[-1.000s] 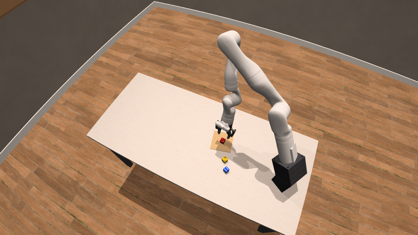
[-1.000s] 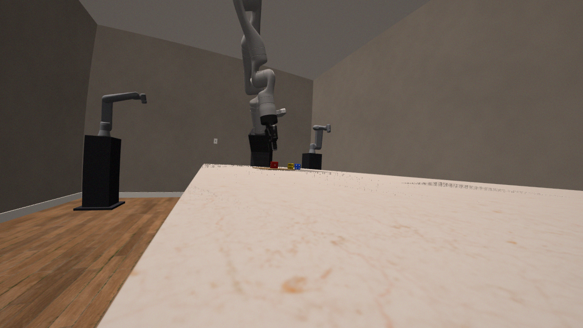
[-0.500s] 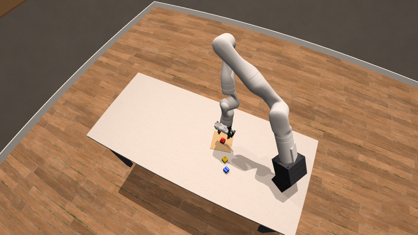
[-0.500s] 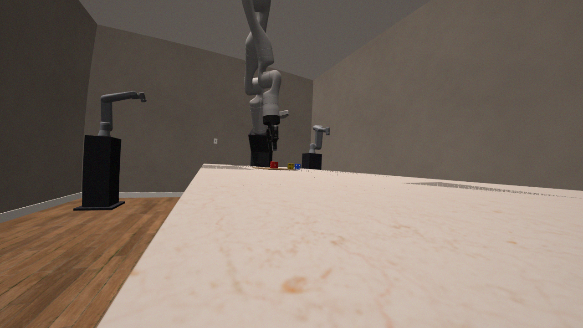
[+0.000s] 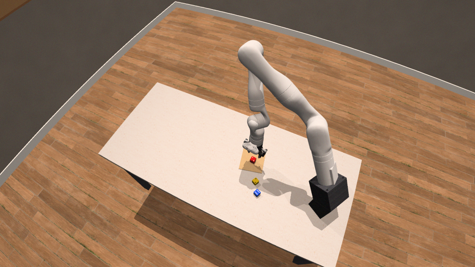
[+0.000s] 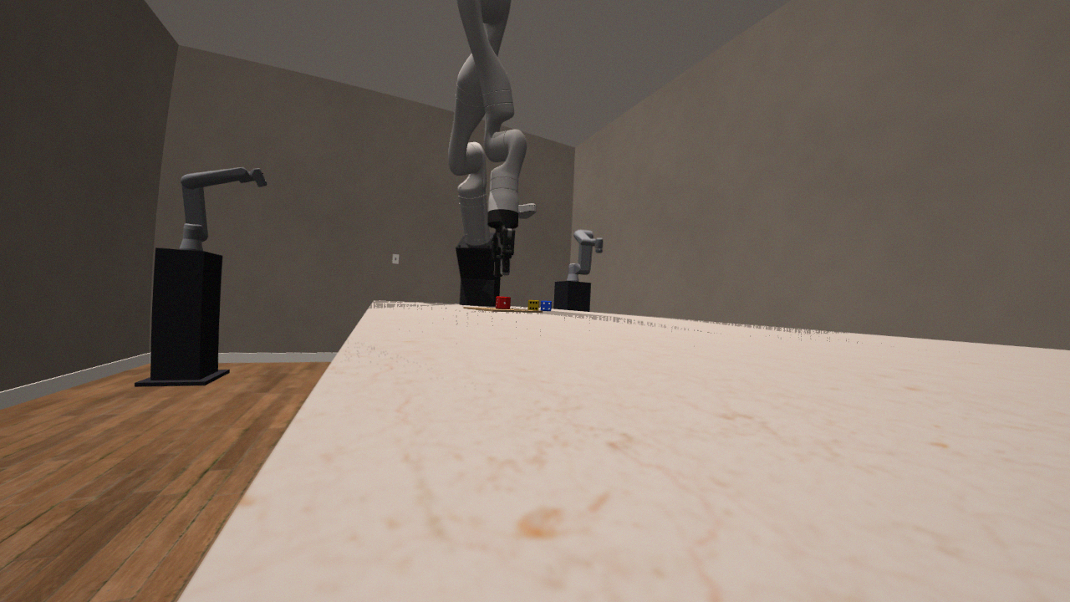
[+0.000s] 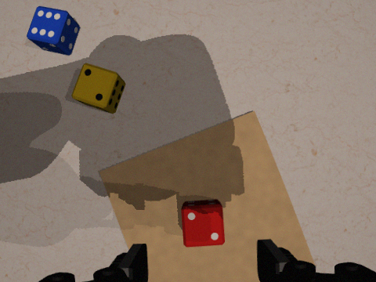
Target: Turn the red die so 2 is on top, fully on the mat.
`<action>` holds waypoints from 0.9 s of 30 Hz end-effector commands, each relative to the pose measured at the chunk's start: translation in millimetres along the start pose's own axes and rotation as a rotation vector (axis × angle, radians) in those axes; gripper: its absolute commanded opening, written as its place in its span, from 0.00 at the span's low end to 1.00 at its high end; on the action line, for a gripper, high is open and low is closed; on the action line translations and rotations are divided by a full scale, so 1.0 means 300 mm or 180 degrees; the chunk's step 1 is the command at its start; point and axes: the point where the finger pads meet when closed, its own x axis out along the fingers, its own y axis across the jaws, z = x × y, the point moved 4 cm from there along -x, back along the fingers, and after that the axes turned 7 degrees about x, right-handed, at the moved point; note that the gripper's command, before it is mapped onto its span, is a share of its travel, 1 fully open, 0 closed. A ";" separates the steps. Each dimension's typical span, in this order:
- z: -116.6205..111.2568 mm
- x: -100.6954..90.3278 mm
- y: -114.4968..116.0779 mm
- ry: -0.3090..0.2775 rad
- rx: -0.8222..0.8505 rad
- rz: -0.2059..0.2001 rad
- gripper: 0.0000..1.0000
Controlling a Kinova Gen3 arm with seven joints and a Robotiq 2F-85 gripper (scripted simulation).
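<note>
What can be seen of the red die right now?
The red die is a small glossy cube with white pips and slightly rounded edges. It lies flat on the tan mat, well inside its edges, partly in the arm's shadow. Its top face shows two pips set diagonally. Nothing but the mat touches it: the open tool hangs above it, fingers apart and holding nothing. The yellow die and blue die lie apart from it on the table.

Red die [image 7: 203, 224] with white pips, two on its upper face; yellow die [image 7: 99, 87] with black pips; blue die [image 7: 52, 30] with white pips. Tan mat [image 7: 272, 172] on a cream, faintly rust-speckled table [image 5: 186, 132]. White arm [image 5: 285, 96], black gripper [image 7: 206, 277], black pedestal [image 5: 341, 195], brown plank floor [image 5: 66, 216].
</note>
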 end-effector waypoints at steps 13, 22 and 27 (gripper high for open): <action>-0.018 -0.009 0.003 -0.0085 -0.0050 0.0032 0.67; -0.018 -0.009 0.003 -0.0086 -0.0050 0.0032 1.00; -0.018 -0.009 0.003 -0.0086 -0.0050 0.0032 1.00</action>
